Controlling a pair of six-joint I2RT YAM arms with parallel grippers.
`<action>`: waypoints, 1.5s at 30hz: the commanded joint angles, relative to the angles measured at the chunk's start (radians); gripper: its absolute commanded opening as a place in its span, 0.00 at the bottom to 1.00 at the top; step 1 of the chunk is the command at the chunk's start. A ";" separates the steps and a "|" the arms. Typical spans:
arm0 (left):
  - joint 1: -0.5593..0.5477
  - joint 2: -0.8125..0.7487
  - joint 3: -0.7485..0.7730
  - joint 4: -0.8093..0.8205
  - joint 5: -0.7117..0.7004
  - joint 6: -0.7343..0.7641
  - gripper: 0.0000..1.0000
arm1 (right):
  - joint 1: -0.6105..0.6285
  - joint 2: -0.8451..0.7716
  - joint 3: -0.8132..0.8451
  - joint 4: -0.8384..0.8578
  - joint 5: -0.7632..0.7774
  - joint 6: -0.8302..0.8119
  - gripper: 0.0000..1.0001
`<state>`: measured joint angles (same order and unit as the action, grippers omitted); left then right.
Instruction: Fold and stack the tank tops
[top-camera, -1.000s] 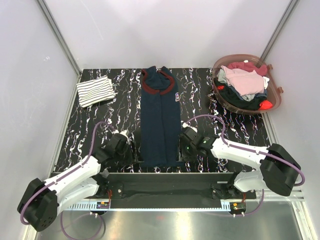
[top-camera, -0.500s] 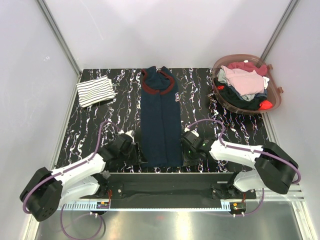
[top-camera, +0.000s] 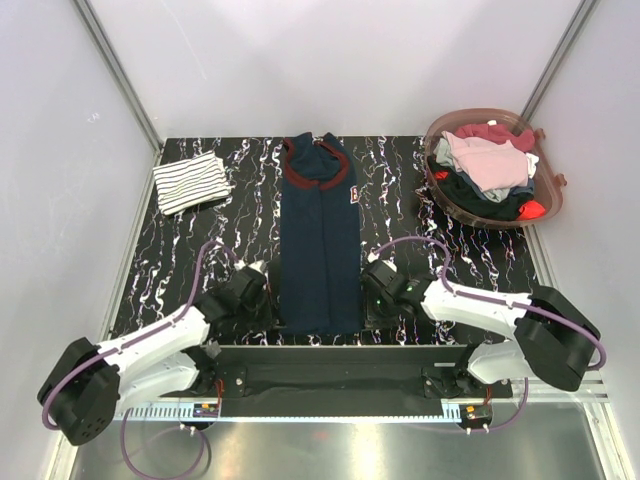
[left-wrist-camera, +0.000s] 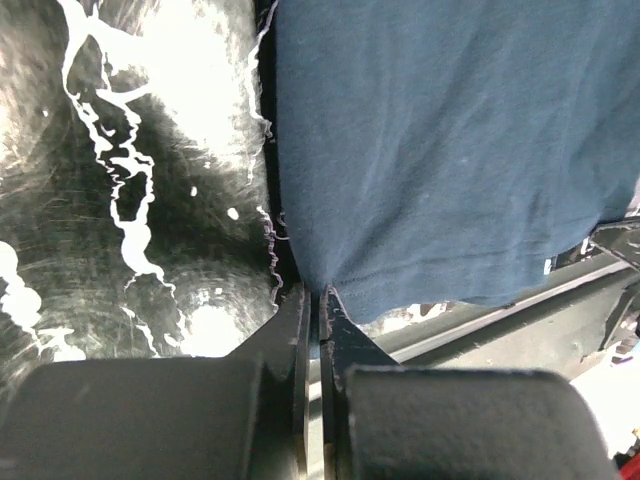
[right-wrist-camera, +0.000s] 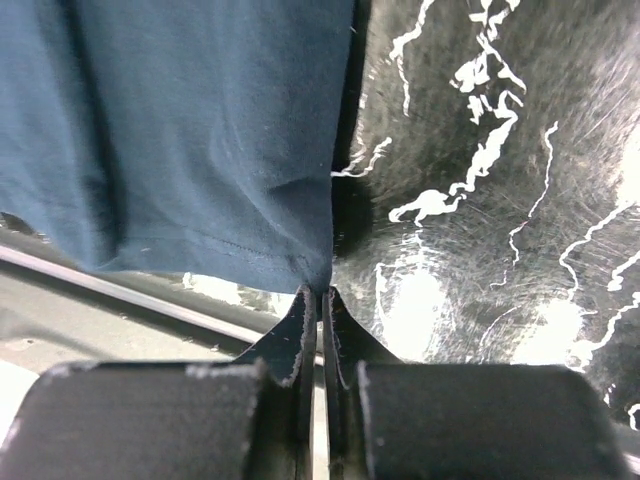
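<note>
A: Top external view: where is the navy tank top (top-camera: 320, 245) lying?

B: It is lying flat down the middle of the counter (top-camera: 400, 190) as a long narrow strip. Its red-trimmed neck is pointing to the far side and its hem is reaching the near edge.

A: What are the arms doing?

B: The left gripper (left-wrist-camera: 312, 292) is pinching the near left corner of the hem, its jaws pressing together on the cloth. The right gripper (right-wrist-camera: 318, 292) is doing the same at the near right corner, jaws closed on the fabric.

A: And the other top?

B: The striped tank top (top-camera: 190, 181) is sitting folded at the far left, well apart from the navy one. A basket (top-camera: 433, 182) is resting at the far right corner, holding pink, dark red, grey and black clothes.
</note>
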<state>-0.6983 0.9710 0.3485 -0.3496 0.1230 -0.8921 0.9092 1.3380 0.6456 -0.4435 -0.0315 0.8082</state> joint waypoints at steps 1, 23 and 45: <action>-0.003 0.008 0.130 -0.064 -0.049 0.039 0.00 | 0.003 -0.037 0.078 -0.018 0.027 -0.035 0.00; 0.304 0.675 0.968 -0.042 -0.108 0.297 0.00 | -0.391 0.605 1.073 -0.274 0.110 -0.405 0.00; 0.410 1.060 1.276 0.004 -0.022 0.303 0.00 | -0.494 1.044 1.612 -0.377 0.053 -0.431 0.04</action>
<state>-0.2939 2.0369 1.5814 -0.3920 0.0696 -0.6022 0.4206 2.3898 2.2543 -0.8574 0.0402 0.3935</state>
